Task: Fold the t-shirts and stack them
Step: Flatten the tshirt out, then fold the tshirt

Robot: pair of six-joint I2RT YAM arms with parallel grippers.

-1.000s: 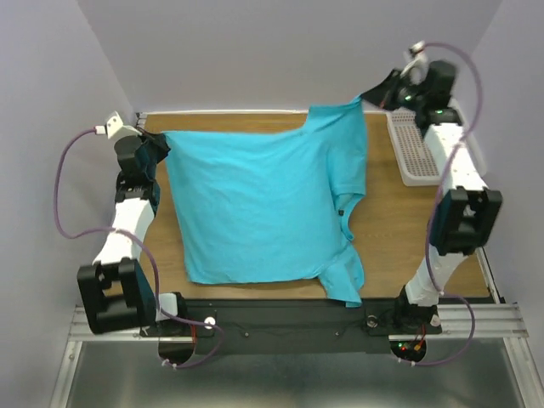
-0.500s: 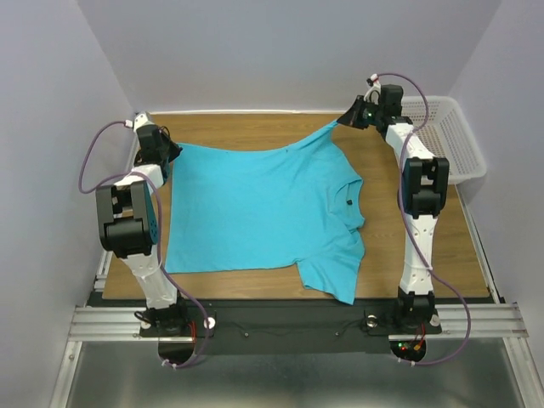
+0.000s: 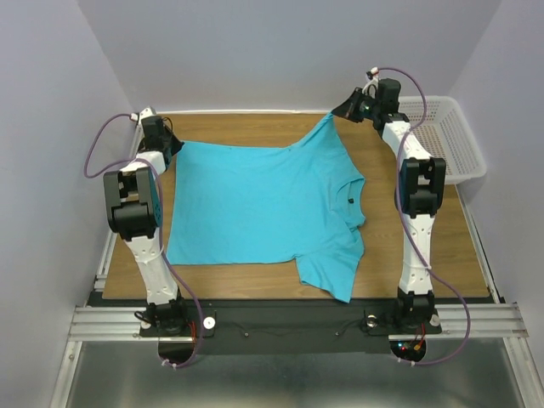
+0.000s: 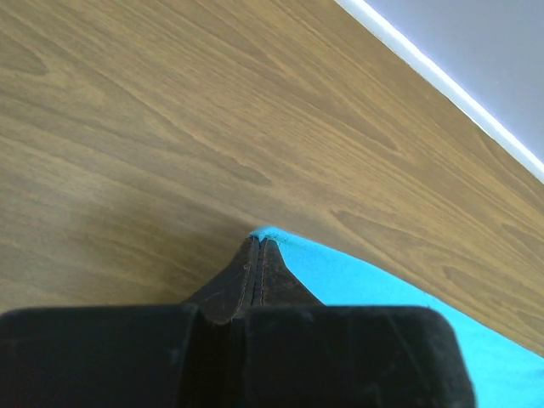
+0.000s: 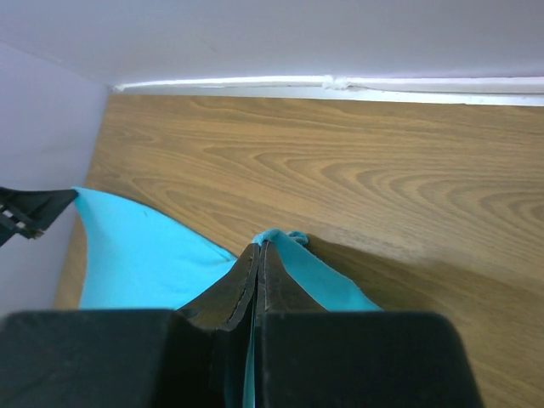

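Observation:
A turquoise t-shirt [image 3: 255,200] lies spread over the wooden table, collar and a small dark mark at its right side, one sleeve hanging toward the near edge. My left gripper [image 3: 176,145] is shut on the shirt's far-left corner [image 4: 280,242], low at the table. My right gripper [image 3: 337,112] is shut on the far-right corner [image 5: 285,242] and holds it lifted a little above the table. In the right wrist view the cloth [image 5: 136,255] stretches away to the left gripper.
A white mesh basket [image 3: 450,140] stands at the far right of the table, next to my right arm. The back wall and its white strip [image 5: 340,85] run close behind both grippers. Bare wood [image 3: 425,255] shows right of the shirt.
Both arms have lowered the shirt's far edge and moved the shirt a little toward the back of the table. The basket is still uncovered.

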